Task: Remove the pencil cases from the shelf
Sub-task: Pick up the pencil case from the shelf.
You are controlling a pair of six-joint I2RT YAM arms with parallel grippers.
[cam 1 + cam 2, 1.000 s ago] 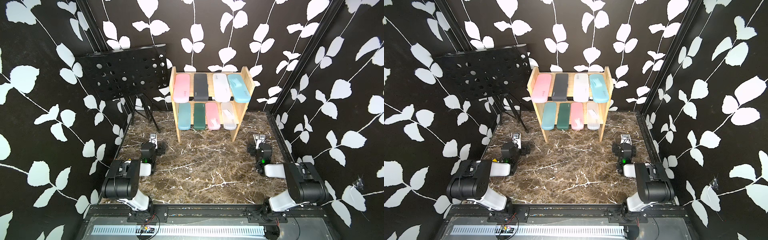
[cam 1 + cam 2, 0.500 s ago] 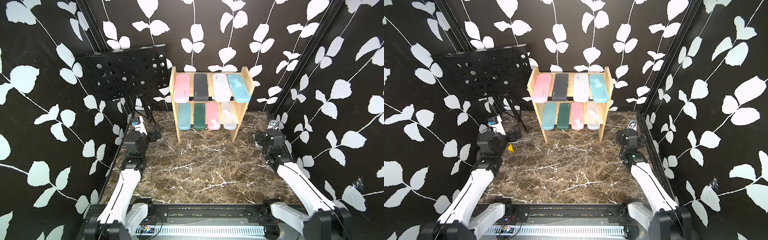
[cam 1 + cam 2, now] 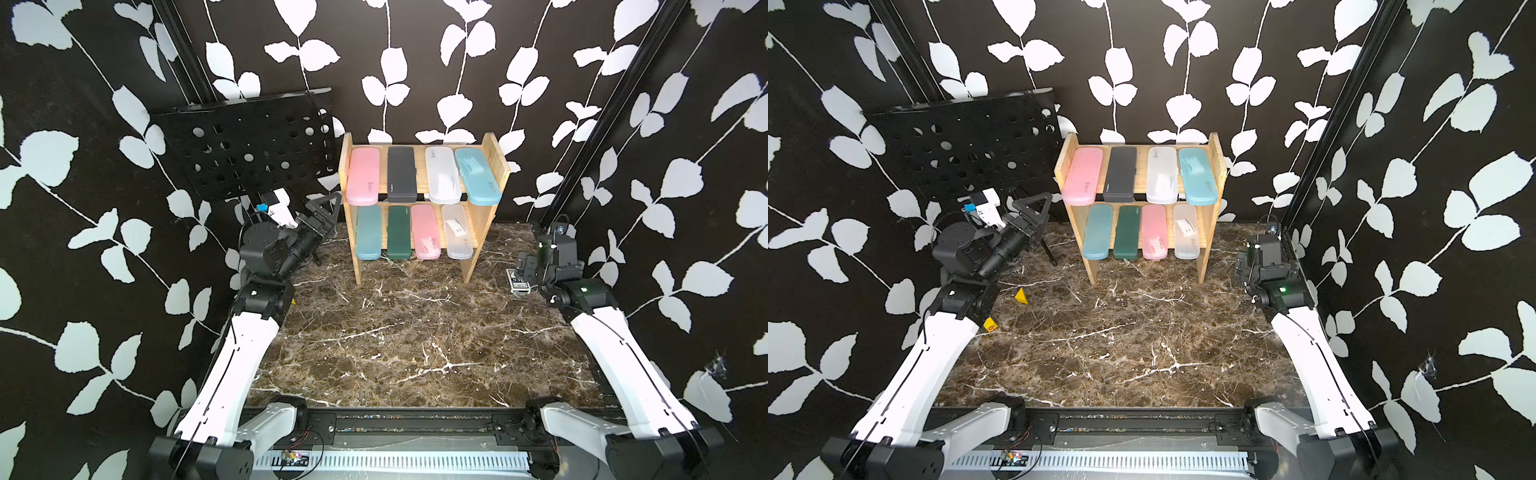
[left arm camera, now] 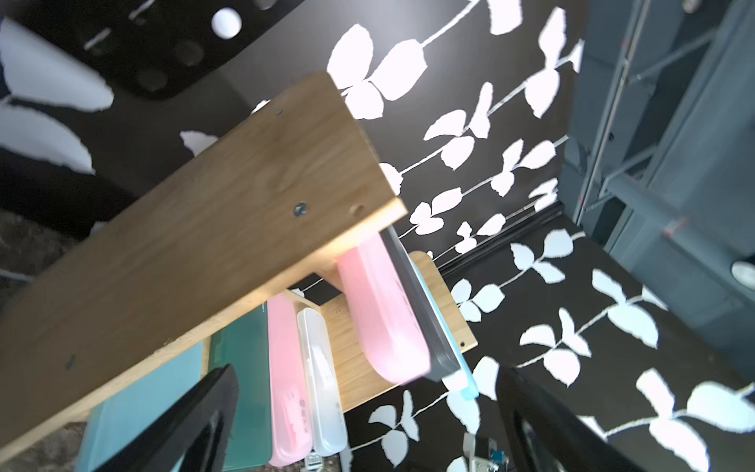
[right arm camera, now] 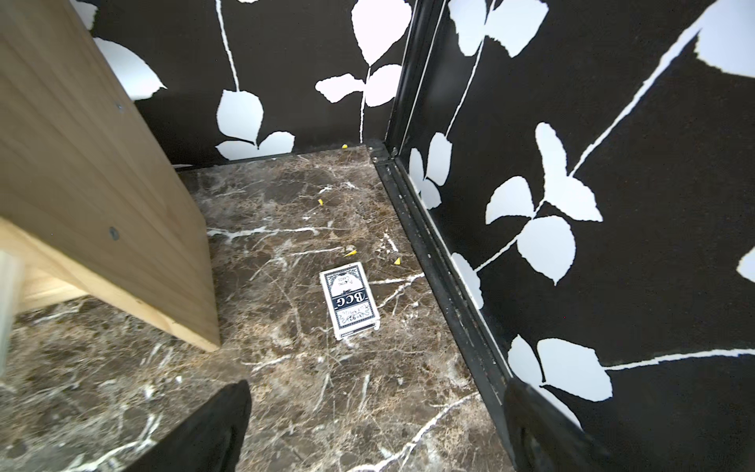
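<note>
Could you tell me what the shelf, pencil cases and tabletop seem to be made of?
The shelf: pale matte wood, grain and screw heads showing. The pencil cases: probably plastic; a frosted clear case shows its contents, the black case is opaque, satin. The tabletop: dark marble look with white veins, possibly a print.

long white links [image 3: 243, 357], black joints [image 3: 264, 297], and one small glowing green light [image 3: 1283, 288].
</note>
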